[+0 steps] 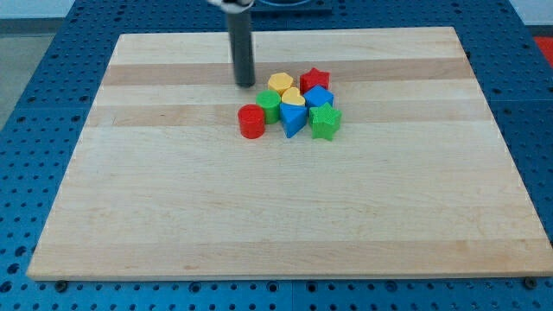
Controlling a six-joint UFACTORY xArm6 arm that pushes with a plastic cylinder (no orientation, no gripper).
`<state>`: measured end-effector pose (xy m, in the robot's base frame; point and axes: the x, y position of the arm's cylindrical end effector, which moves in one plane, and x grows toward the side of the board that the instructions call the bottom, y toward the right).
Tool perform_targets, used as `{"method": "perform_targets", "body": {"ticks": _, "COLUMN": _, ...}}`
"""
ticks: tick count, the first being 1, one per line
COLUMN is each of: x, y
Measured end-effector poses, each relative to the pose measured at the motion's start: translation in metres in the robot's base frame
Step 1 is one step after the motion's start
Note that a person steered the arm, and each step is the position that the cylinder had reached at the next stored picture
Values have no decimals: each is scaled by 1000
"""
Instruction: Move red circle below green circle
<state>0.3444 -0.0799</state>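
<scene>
One short gap separates my tip [246, 84], bare and touching nothing, from the red circle [251, 121] just below it, which touches the green circle [270, 106].

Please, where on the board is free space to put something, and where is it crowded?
Free: the wooden board from the red circle to the view's left, everything toward the view's bottom, and right of the green star. Crowded: the cluster around the blue triangle; my tip stands just above-left of it.

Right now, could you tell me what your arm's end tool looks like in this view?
It is a straight, dark grey rod with a smooth, round shaft and no markings. My tip is blunt and plain. At the view's top the rod joins a pale mount, mostly cropped, with a dark cable behind it. No fingers show.
</scene>
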Motion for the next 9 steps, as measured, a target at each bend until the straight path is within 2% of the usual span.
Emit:
{"method": "perform_targets", "body": {"ticks": 1, "x": 37, "y": -5}}
{"method": "perform_targets", "body": {"ticks": 3, "x": 57, "y": -5}}
{"method": "perform_targets", "body": {"ticks": 6, "x": 68, "y": -3}}
{"method": "perform_targets", "body": {"ticks": 7, "x": 58, "y": 4}}
{"method": "perform_targets", "body": {"ticks": 9, "x": 81, "y": -20}}
